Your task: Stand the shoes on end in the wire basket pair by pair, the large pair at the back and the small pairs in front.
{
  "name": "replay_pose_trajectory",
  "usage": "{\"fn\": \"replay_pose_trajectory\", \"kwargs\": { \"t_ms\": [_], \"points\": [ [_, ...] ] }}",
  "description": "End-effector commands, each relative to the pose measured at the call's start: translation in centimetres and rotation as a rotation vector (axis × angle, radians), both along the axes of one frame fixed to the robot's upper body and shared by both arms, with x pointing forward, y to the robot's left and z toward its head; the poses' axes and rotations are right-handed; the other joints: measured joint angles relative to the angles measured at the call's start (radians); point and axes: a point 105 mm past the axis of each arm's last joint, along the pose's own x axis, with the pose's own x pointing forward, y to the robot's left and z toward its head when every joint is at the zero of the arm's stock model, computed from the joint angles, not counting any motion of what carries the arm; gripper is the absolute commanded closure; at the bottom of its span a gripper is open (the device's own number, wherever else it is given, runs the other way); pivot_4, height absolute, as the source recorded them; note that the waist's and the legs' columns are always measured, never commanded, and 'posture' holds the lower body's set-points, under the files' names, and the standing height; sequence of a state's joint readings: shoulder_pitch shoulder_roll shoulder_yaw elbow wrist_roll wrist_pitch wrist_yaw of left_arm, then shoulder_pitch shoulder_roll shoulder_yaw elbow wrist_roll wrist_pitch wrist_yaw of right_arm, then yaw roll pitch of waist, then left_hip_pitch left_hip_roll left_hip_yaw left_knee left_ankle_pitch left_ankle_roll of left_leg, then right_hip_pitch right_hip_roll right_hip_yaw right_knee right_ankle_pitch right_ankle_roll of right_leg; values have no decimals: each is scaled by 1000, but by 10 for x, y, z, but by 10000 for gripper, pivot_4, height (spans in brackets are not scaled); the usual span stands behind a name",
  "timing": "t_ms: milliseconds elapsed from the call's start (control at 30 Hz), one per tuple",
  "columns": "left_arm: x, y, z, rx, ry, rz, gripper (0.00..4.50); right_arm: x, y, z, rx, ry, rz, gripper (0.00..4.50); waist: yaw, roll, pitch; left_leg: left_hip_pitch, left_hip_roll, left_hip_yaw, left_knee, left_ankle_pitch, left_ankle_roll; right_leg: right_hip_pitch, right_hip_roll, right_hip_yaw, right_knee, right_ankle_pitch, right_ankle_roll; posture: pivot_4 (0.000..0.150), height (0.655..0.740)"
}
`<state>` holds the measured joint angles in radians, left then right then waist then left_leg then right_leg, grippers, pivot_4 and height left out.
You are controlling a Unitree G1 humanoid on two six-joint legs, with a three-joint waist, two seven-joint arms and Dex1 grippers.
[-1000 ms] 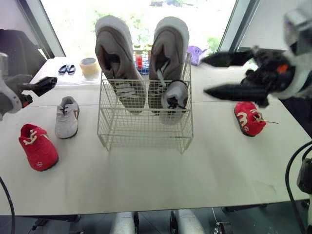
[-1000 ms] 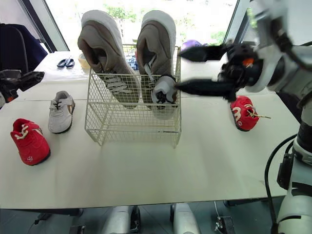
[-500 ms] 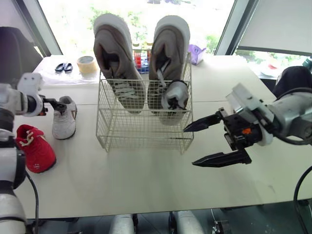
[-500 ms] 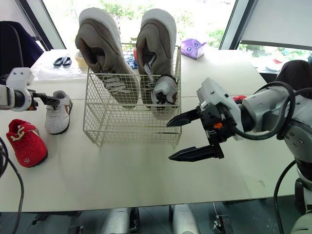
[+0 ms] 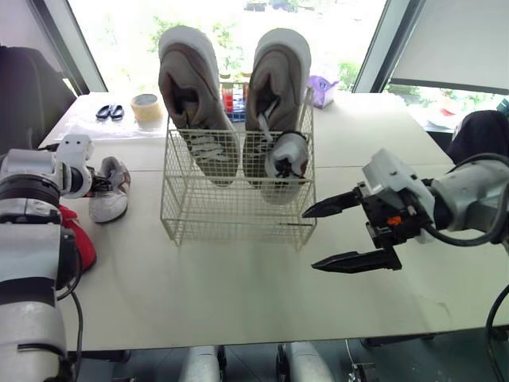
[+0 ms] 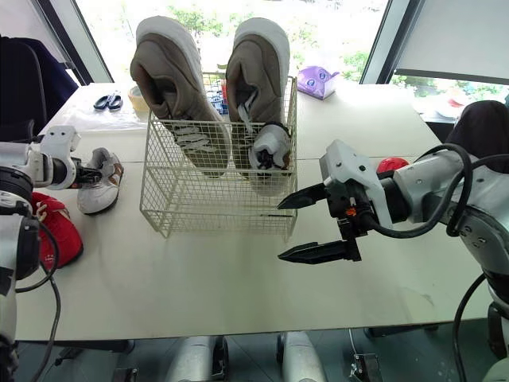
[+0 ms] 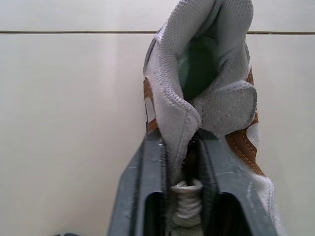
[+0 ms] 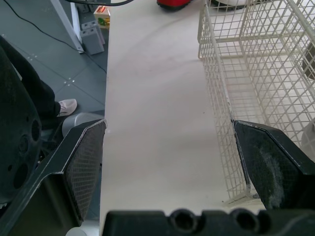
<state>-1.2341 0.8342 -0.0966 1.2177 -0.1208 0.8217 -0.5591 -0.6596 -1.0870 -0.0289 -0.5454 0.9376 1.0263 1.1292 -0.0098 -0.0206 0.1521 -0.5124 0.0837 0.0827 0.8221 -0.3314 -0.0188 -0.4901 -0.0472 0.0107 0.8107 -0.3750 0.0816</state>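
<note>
The left gripper, its fingers clamped on only the soft rim of the small grey shoe, might lose it mid-lift toward the wire basket; the right gripper hangs with fingers apart.

Woven-cloth small shoe, painted wire basket, matt table

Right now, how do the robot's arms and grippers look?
The right gripper has two long black fingers tapering to points, a white boxy housing and a small orange mark. The left gripper has a white housing too. The right arm and left arm are rounded silver-grey shells; a black cable loops beside each.
</note>
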Motion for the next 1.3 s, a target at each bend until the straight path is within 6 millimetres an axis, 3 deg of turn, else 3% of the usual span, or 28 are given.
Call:
{"fn": "replay_pose_trajectory", "kwargs": {
  "t_ms": [33, 133, 167, 233, 367, 467, 667, 733, 867, 1067, 1300],
  "points": [
    [-2, 5, 10, -52, -35, 44, 44666, 0, -3, 10, 7, -55, -12, 0, -1, 0, 0, 0, 0, 0, 0, 0, 0, 0, 0, 0, 0, 1, 1, 1500, 6552],
    [-2, 8, 43, -98, -124, 53, 44666, 6, -6, 9, 0, -63, -27, 0, -2, -2, 1, -1, 0, 0, 0, 0, 0, -1, 0, 0, 0, 1, 2, 1500, 6552],
    [-3, 10, 69, -119, -208, 64, 44666, 11, -9, 12, 14, -64, -51, 0, -3, -4, 2, -2, 0, 0, 0, 0, 0, -2, 0, 0, 0, 1, 2, 1500, 6552],
    [-10, 11, 100, -135, -311, 67, 44666, 16, -11, 17, 49, -51, -83, 0, -6, -9, 5, -3, 1, 0, 0, 0, 0, -3, 0, 0, 0, 1, 2, 1500, 6552],
    [-49, -9, 142, -43, -553, -24, 44666, 15, -8, 24, 112, 1, -89, 0, -12, -7, 5, -2, 1, 0, -2, 3, -5, -3, -3, 3, 0, 2, 3, 1500, 6552],
    [-74, -37, 153, -24, -693, -79, 44666, 20, -9, 33, 157, 14, -95, 0, -5, -7, 5, -2, 1, 1, -2, 3, -6, -2, -4, 4, 0, 2, 5, 1500, 6552],
    [-97, -92, 173, -192, -1030, -196, 44666, 33, -22, 37, 196, 49, -130, 0, 22, -8, 5, 1, -1, -3, 2, 2, -4, 6, 0, -2, -2, 5, 5, 1500, 6552],
    [-124, -104, 190, -235, -1221, -243, 44666, 39, -28, 34, 223, 86, -170, 0, 21, -8, 5, 2, -1, -3, 2, 2, -4, 9, 0, -2, -3, 5, 5, 1500, 6552],
    [-136, -145, 180, -140, -1246, -370, 44666, 55, -44, 12, 180, 159, -255, 0, 19, -7, 4, 2, -1, -4, 2, 2, -3, 9, 0, -1, -4, 7, 9, 1500, 6552],
    [-132, -191, 169, -163, -1295, -490, 44666, 65, -64, 14, 211, 193, -325, 0, 21, -5, 4, 4, -2, -4, 2, 2, -3, 10, 1, -1, -3, 7, 8, 1500, 6552],
    [-116, -213, 156, -179, -1332, -549, 44666, 69, -69, 15, 226, 186, -348, 0, 20, -4, 4, 4, -2, -3, 2, 2, -2, 9, 1, 0, -3, 7, 8, 1500, 6552]
  ]
}}
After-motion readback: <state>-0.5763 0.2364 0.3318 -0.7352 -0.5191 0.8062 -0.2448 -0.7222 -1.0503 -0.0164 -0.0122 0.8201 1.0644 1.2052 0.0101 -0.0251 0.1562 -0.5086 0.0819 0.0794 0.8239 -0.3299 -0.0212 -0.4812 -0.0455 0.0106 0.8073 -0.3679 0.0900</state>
